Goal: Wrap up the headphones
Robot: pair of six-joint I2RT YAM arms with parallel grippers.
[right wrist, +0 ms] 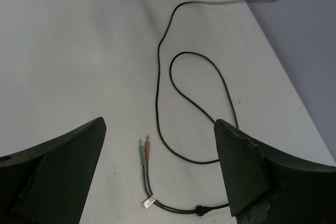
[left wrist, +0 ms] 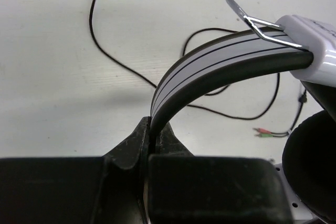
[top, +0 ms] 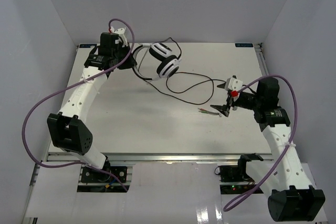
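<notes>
White headband (left wrist: 210,61) between left fingers (left wrist: 123,153), close-up.

Smooth, glossy white plastic with thin black stripes along the headband (left wrist: 220,59) of the headphones (top: 164,62), with dark matt edging beneath. Bare shiny metal wire at the slider (left wrist: 262,29). Matt black padding on the ear cup (left wrist: 315,166). Thin, smooth dark sheath on the cord (right wrist: 157,87); green and red plastic on the plugs (right wrist: 142,155). Matt black, slightly rough plastic on left tool (left wrist: 152,135) and right tool (right wrist: 158,129). Matt off-white, faintly speckled tabletop (top: 157,121).
</notes>
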